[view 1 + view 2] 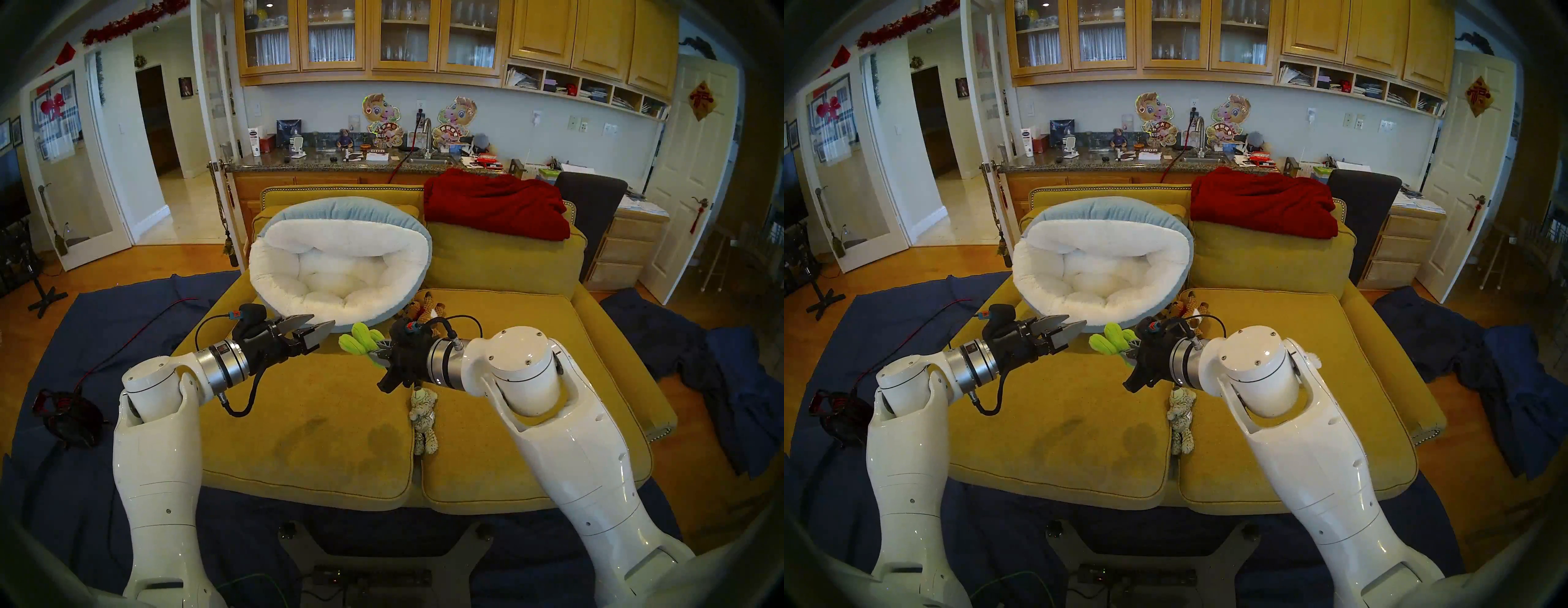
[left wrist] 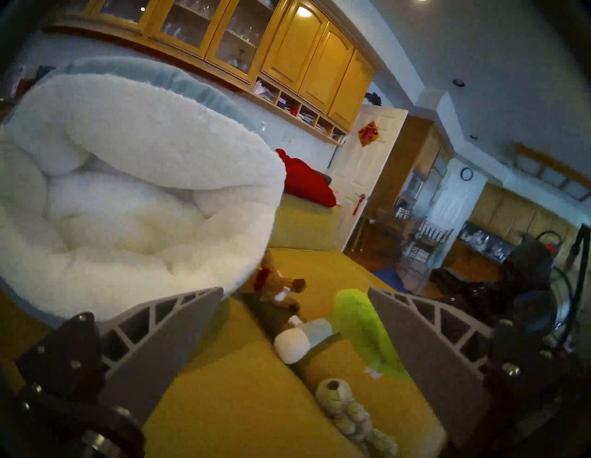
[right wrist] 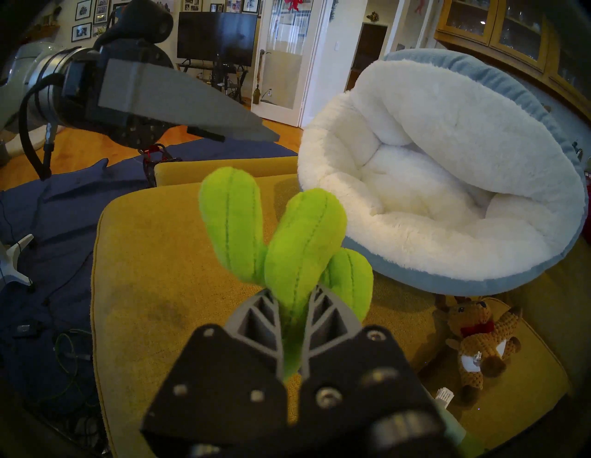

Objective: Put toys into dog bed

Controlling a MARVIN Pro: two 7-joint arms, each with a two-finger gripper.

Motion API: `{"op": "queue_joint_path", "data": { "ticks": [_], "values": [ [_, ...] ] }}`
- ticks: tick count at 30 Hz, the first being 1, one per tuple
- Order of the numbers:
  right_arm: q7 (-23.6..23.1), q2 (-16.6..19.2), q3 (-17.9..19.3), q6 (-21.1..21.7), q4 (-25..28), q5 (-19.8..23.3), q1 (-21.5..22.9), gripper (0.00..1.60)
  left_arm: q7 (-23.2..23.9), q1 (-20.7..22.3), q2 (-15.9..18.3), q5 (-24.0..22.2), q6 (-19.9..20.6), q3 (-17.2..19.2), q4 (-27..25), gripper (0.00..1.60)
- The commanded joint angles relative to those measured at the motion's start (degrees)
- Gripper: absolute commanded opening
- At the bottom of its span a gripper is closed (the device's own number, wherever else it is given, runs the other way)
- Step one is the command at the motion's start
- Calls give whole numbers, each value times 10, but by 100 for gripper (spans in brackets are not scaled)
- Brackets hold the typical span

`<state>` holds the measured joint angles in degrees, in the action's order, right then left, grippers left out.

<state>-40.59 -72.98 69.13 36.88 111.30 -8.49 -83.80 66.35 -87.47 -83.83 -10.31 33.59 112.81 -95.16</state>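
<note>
While my right fingers (image 1: 379,353) stay out of the bed, they pinch the green cactus (image 1: 359,338) by its base, aloft at 5 o'clock of the dog bed (image 1: 339,259), presumably for carrying over the rim. My left fingers (image 1: 319,332) gape empty at the bed's 7 o'clock. The grey spotted cub (image 1: 423,418) lies on the sofa cushions (image 1: 305,424) at 6 o'clock.

Left wrist: fingers spread wide, nothing between; the white-blue tube toy (image 2: 302,340) lies ahead on the cushion.

Right wrist: cactus clamped tight; the brown knitted animal (image 3: 478,342) sits at 5 o'clock of the bed, which holds no toys.
</note>
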Motion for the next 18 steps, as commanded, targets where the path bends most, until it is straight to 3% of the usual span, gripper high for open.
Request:
{"op": "queue_joint_path", "data": {
  "ticks": [1,18],
  "values": [
    [4,-6,3,-10,20,1,9,0,23,29,9,-20,26,-2,-7,160],
    [19,-11,3,-14,22,1,6,0,37,43,40,-33,65,-15,8,160]
  ]
}}
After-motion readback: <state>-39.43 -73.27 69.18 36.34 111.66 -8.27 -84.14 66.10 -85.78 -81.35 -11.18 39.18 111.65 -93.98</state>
